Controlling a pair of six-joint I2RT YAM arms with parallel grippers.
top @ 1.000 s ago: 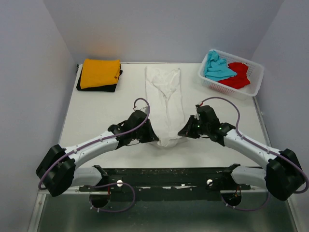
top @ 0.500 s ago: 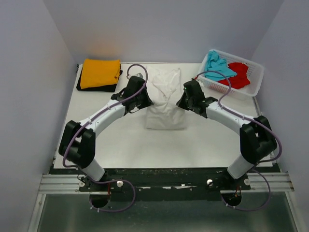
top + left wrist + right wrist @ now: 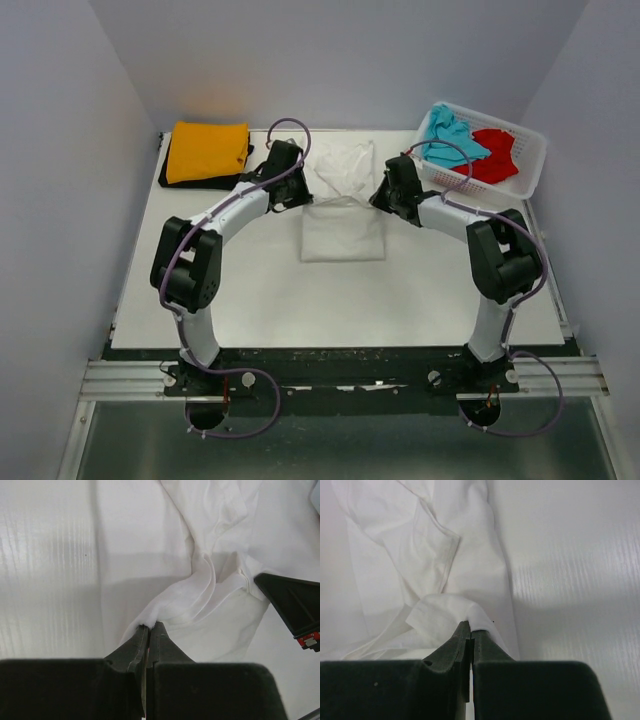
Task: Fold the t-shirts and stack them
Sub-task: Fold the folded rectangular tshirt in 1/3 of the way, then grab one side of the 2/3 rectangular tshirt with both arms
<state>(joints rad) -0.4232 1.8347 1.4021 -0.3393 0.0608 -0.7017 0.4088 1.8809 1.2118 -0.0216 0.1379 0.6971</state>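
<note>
change: near hem of white t-shirt (image 3: 343, 235) is now drawn up over its body | left pincer (image 3: 149, 628), right pincer (image 3: 470, 626): each clamped on a hem corner | location: bench (image 3: 250, 290) centre | half-fold judged nearly laid

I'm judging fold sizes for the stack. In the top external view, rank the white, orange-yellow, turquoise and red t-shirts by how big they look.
1. white t-shirt, partly folded
2. orange-yellow t-shirt, folded
3. turquoise t-shirt and red t-shirt: both crumpled in the basket, too alike to rank
</note>
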